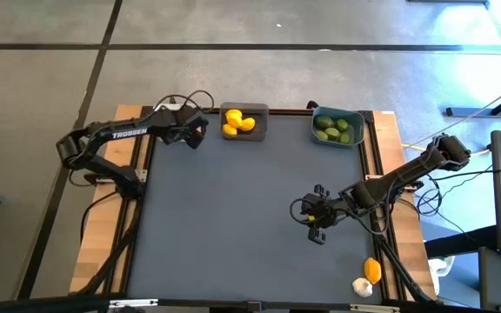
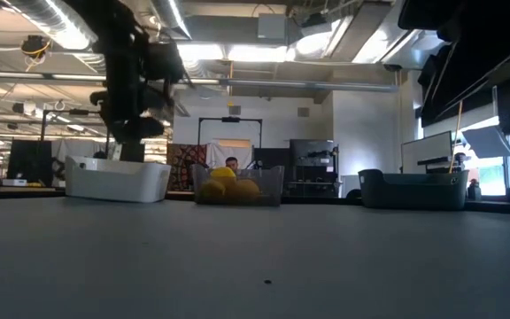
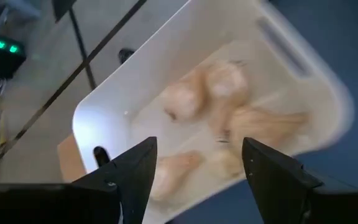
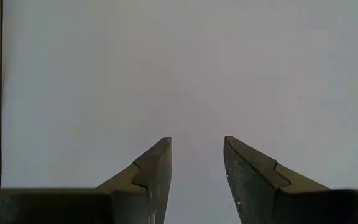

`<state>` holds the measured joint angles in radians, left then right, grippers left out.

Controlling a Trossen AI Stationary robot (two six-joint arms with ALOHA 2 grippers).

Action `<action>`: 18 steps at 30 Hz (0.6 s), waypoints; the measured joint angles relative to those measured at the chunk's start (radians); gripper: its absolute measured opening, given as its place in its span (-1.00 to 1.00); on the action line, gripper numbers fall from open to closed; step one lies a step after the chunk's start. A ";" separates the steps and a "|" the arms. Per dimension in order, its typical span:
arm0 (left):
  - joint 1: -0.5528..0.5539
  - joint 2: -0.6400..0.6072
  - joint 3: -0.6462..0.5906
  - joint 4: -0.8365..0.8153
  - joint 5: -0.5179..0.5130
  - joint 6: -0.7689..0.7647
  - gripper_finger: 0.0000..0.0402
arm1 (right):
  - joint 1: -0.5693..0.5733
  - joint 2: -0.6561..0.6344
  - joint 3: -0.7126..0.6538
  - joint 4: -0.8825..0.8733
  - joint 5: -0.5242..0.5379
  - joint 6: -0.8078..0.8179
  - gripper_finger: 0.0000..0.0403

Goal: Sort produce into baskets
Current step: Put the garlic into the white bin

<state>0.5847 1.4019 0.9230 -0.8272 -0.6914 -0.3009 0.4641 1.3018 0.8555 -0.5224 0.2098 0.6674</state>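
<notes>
We see the left gripper [image 3: 194, 168] hanging released and empty over the white basket [image 3: 104, 118] of garlic bulbs [image 3: 185, 99]. The right gripper [image 4: 196, 162], parted and empty, hovers mid-table; a lemon [image 1: 371, 269] and a bulb [image 1: 362, 285] lie at the near right corner.

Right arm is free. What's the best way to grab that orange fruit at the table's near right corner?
Come straight down on the orange fruit with the right gripper, fingers across its narrower middle. It lies loose with bare mat on its left; the whitish bulb nearly touches its near end, so avoid closing along that axis.
</notes>
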 joint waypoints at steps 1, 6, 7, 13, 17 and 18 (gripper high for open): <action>-0.021 -0.013 0.000 0.000 0.000 -0.009 0.16 | 0.000 0.000 0.000 0.000 -0.004 -0.012 -0.27; -0.134 -0.071 0.000 0.000 0.001 -0.049 0.16 | 0.030 -0.002 0.000 0.002 -0.100 0.038 -0.27; -0.155 -0.076 0.000 0.000 0.001 -0.049 0.16 | 0.043 -0.002 0.000 0.002 -0.130 0.076 -0.27; -0.253 -0.087 0.000 0.001 -0.002 -0.091 0.16 | 0.150 -0.003 0.001 -0.007 -0.243 0.317 -0.27; -0.296 -0.087 0.000 0.005 -0.003 -0.116 0.16 | 0.242 -0.003 0.001 -0.026 -0.275 0.504 -0.25; -0.305 -0.087 0.000 0.004 -0.003 -0.117 0.16 | 0.266 -0.003 0.001 -0.033 -0.276 0.550 -0.22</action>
<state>0.2796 1.3151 0.9230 -0.8228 -0.6945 -0.4178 0.7296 1.2987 0.8566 -0.5556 -0.0658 1.2171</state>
